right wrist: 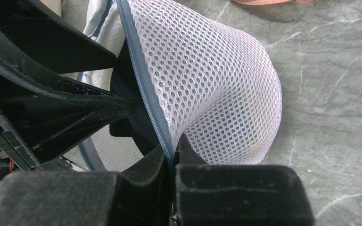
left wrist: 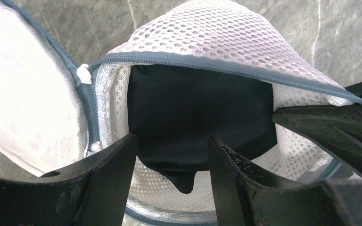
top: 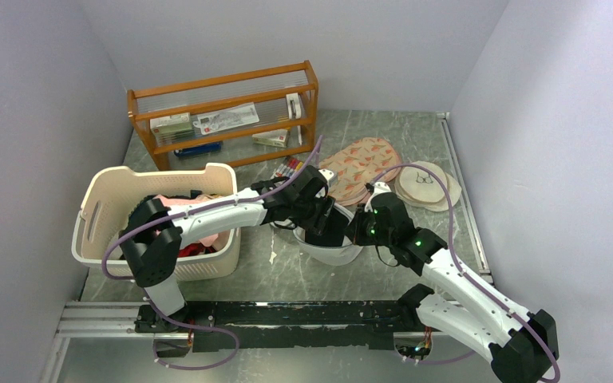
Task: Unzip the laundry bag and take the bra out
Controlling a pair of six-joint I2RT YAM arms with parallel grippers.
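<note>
Black fingers (left wrist: 108, 174) of the left gripper (left wrist: 172, 143) are held apart, with the dark fabric of the bra (left wrist: 198, 103) just ahead of them and not yet gripped. Around it the laundry bag (left wrist: 217, 33) gapes, its grey zipper band (right wrist: 146, 94) pinched at the rim by the closed right gripper (right wrist: 172, 148). A thick fold should be reached beyond the rim, clamped, and drawn straight back while the rim is pinned.

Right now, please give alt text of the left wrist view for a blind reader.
The mesh laundry bag gapes unzipped, black bra fabric showing inside its grey zipper rim. The open left pincer faces the fabric; the right pincer grips the rim at right.
</note>
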